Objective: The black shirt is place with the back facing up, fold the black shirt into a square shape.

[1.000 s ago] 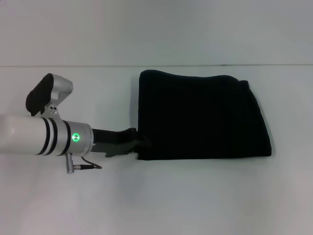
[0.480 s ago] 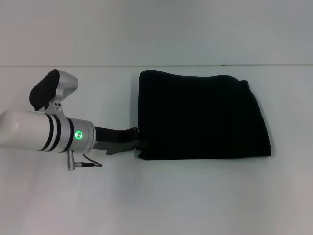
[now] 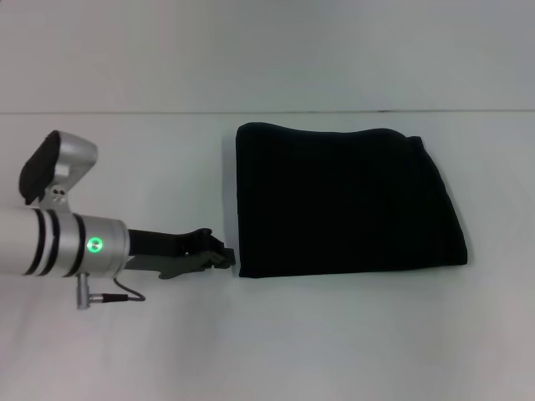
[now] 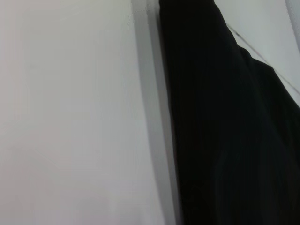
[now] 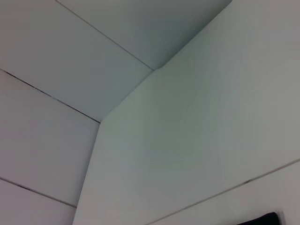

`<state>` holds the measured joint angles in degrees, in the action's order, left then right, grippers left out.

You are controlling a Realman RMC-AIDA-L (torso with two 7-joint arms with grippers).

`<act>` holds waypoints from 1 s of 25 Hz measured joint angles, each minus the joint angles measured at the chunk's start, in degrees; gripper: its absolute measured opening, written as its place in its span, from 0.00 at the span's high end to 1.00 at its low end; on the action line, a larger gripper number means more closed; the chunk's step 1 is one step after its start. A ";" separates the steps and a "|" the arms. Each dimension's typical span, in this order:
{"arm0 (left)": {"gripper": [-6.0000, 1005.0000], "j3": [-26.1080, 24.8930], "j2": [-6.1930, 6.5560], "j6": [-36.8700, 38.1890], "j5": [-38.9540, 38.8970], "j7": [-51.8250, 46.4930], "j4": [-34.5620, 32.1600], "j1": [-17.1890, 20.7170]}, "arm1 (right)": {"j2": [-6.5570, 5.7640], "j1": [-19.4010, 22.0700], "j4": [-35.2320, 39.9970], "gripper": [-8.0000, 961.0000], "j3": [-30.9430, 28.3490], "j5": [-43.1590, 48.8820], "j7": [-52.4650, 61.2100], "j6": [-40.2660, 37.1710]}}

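Left gripper (image 3: 224, 254): black fingers drawn together on nothing, tips just beside the shirt's near-left corner, apparently apart from it.
Shirt: large plain black soft-fabric T-shirt (image 3: 347, 200), folded into a rough square, flat on the white table (image 3: 351, 334).
Right gripper: out of sight.

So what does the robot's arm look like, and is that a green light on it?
Yes. The left arm is a white-silver tube with black rings, a glowing green light, a thin cable and a black tool. The right arm isn't visible.
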<state>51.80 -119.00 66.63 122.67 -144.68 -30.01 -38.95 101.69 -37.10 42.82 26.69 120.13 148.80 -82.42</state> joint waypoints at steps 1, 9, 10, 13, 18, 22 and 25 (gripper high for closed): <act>0.93 -0.52 0.00 0.52 0.00 0.01 -0.37 0.53 | 0.00 0.00 -0.05 0.25 0.00 0.05 0.00 0.00; 0.92 -3.60 -0.10 0.67 -0.13 0.66 -0.28 0.95 | 0.06 0.09 -0.28 0.25 0.23 0.26 -0.04 0.32; 0.92 -3.53 -0.20 0.31 -0.22 0.66 -0.17 0.79 | 0.07 0.09 -0.28 0.25 0.23 0.26 -0.07 0.34; 0.87 -3.16 -0.67 -1.76 -0.31 0.68 0.58 0.07 | 0.09 0.10 -0.28 0.25 0.20 0.28 -0.13 0.37; 0.64 -1.96 -1.00 -4.39 -0.17 0.69 2.16 -1.52 | 0.09 0.10 -0.28 0.25 0.19 0.29 -0.15 0.43; 0.48 -0.71 -1.41 -5.37 -0.08 0.71 2.27 -2.47 | 0.09 0.03 -0.28 0.25 0.03 0.29 -0.16 0.41; 0.44 0.17 -1.87 -5.94 -0.06 0.72 2.27 -3.13 | 0.09 0.02 -0.28 0.25 0.00 0.26 -0.17 0.36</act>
<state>51.97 -120.88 60.68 122.61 -143.96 -27.74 -42.08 101.78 -37.08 42.54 26.69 120.39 148.63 -82.06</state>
